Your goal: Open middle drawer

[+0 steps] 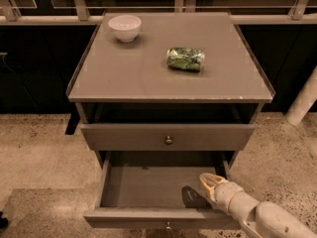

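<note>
The grey cabinet (124,78) has its middle drawer (153,185) pulled far out, showing a plain grey inside. Its front panel (124,218) is at the bottom of the view, with a small brass knob (168,226) at the lower edge. My gripper (208,181) hangs over the drawer's right front corner, inside its opening and casting a shadow on the drawer floor. My white arm (267,219) comes in from the lower right. The grey drawer above it (124,137), with a round knob (169,139), stands only slightly out. The lowest drawer is out of view.
A white bowl (125,27) sits at the back left of the cabinet top. A green patterned can (185,58) lies right of centre on it. A railing (49,20) and dark wall run behind. Speckled floor (34,157) surrounds the cabinet, and a white post (303,103) stands at the right.
</note>
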Robot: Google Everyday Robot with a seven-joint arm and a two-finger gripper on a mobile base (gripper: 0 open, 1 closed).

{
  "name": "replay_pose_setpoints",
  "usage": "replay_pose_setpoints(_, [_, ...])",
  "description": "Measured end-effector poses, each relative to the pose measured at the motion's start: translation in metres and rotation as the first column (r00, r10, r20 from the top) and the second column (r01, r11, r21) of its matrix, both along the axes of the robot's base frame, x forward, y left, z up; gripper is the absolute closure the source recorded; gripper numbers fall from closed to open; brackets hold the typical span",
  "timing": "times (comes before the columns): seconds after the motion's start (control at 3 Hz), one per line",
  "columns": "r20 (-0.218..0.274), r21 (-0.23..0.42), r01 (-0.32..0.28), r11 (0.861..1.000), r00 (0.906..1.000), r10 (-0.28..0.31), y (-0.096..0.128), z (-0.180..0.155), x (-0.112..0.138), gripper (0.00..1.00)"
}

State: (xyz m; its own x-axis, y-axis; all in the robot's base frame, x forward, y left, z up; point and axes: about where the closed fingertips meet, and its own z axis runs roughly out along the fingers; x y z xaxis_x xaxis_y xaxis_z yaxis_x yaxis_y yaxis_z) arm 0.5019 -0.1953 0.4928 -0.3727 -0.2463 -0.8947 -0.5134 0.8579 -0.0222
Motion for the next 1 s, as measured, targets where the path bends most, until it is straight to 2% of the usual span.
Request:
replay_pose_setpoints(0.67, [0.0,0.0,0.0,1.0,1.0,0.0,0.0001,0.0,0.0,0.12])
replay_pose_setpoints(1.0, [0.0,0.0,0.0,1.0,1.0,0.0,0.0001,0.0,0.0,0.0])
